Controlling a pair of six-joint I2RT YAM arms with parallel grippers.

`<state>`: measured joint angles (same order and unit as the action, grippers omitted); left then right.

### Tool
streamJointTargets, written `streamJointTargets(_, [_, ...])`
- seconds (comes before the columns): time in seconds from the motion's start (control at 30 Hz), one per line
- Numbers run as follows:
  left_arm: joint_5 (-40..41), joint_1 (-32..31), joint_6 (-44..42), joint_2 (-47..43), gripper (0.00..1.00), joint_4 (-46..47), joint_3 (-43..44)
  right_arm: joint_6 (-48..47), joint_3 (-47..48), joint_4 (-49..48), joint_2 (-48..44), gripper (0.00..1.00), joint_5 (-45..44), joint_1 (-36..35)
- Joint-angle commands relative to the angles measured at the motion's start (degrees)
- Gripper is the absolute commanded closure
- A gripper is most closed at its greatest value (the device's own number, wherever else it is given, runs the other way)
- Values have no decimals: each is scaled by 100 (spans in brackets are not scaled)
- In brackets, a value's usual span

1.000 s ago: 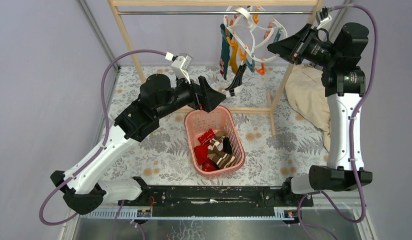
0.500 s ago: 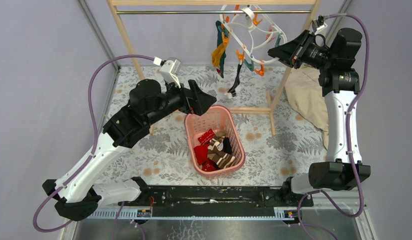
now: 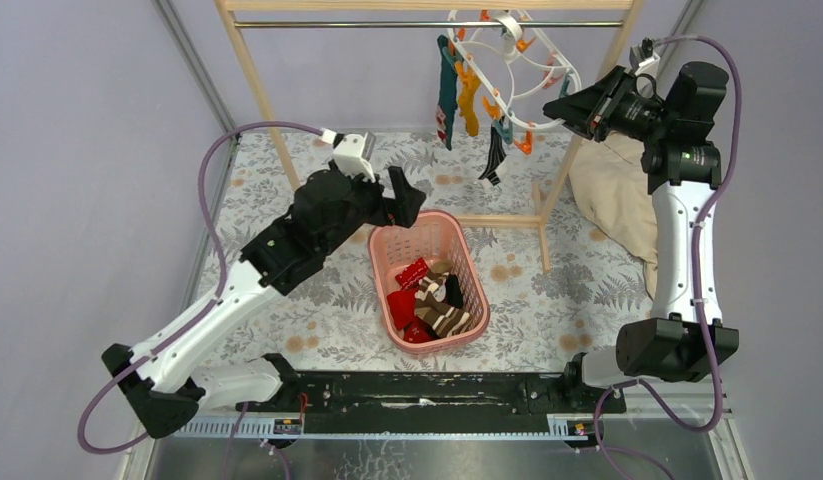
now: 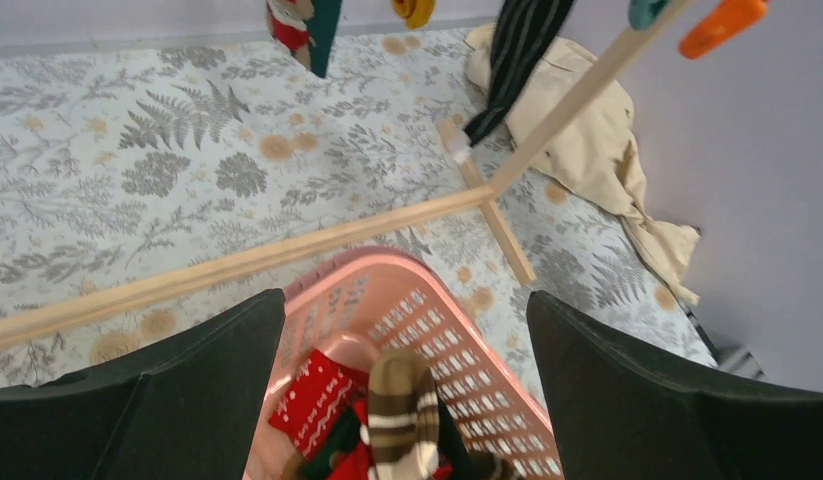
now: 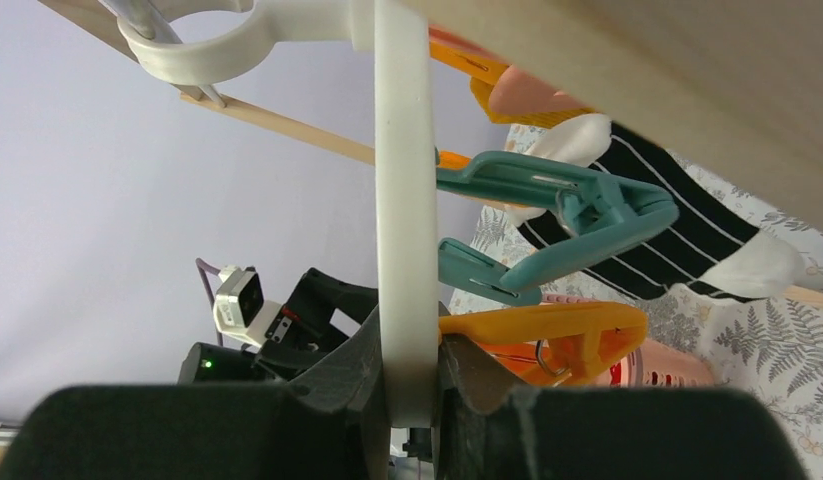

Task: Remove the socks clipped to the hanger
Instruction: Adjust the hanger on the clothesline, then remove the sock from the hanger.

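Note:
The white hanger (image 3: 520, 62) hangs from the rack's rail with orange and teal clips. Three socks dangle from it: dark teal (image 3: 447, 92), mustard (image 3: 469, 100) and black with thin stripes (image 3: 494, 160). My right gripper (image 3: 564, 107) is shut on the hanger's outer ring (image 5: 404, 200). Close beside it in the right wrist view are a teal clip (image 5: 547, 200) and an orange clip (image 5: 547, 330). My left gripper (image 3: 410, 203) is open and holds nothing. It hovers over the far end of the pink basket (image 4: 467, 300), which contains a red sock (image 4: 312, 395) and a brown-and-white striped sock (image 4: 399, 410).
The tall wooden rack (image 3: 257, 80) stands across the back, and its base bar (image 4: 237, 265) lies on the floral mat just behind the basket (image 3: 380, 275). A beige cloth garment (image 3: 612, 190) is heaped at the right, under my right arm.
My left gripper has moved a little lower above the basket, still open. The hanger and its socks have swung. The right gripper keeps its hold on the ring.

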<state>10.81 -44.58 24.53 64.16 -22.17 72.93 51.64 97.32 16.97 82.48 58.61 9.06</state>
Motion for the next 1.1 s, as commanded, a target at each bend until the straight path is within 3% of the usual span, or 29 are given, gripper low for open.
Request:
streamJointTargets(0.0, [514,-12,-478,362,1,1597,-176,-129,104,-167,-82,84,220,210])
streamJointTargets(0.3, [587,-16,-1065,1428,1,2931,120,-409,507,160,-125,81,59,298])
streamJointTargets(0.47, [153,3,-1432,1881,1,4107,-122,-380,526,38,-220,81,120,298])
streamJointTargets(0.67, [-564,225,-1264,2532,1,4876,26,-392,572,-12,-266,81,192,298])
streamJointTargets(1.07, [-386,415,-1049,3647,1,6009,665,-343,472,-183,-304,82,283,298])
